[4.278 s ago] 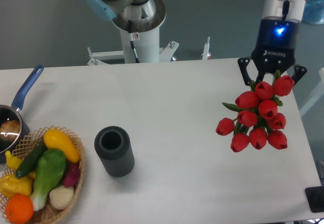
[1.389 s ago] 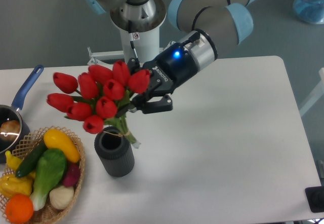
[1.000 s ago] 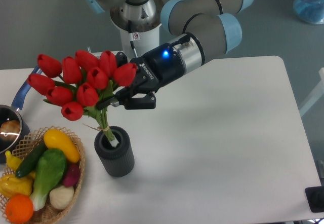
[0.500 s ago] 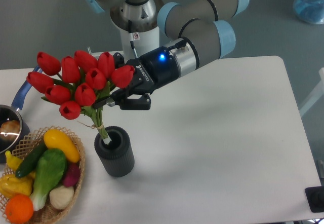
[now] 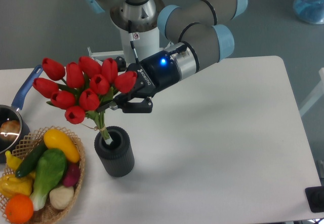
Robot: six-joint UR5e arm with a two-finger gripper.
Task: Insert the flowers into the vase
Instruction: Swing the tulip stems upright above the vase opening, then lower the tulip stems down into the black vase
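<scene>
The flowers [image 5: 81, 87], a bunch of red tulip buds with green leaves, lean up and to the left above the vase [image 5: 115, 151]. Their tied stem ends hang above the vase's round mouth. The vase is dark grey, ribbed and upright on the white table [image 5: 228, 143]. My gripper [image 5: 117, 104] comes in from the right, tilted down to the left, and is shut on the flowers' stems just below the buds. The buds hide part of the fingers.
A wicker basket [image 5: 43, 183] of colourful vegetables stands at the front left, close to the vase. A blue-handled saucepan [image 5: 12, 117] sits at the left edge. The arm's base column [image 5: 136, 36] rises behind the table.
The gripper has carried the flowers from the table's right side over to the vase and brought the stem ends above its mouth. In the last half second the bunch sank slightly lower.
</scene>
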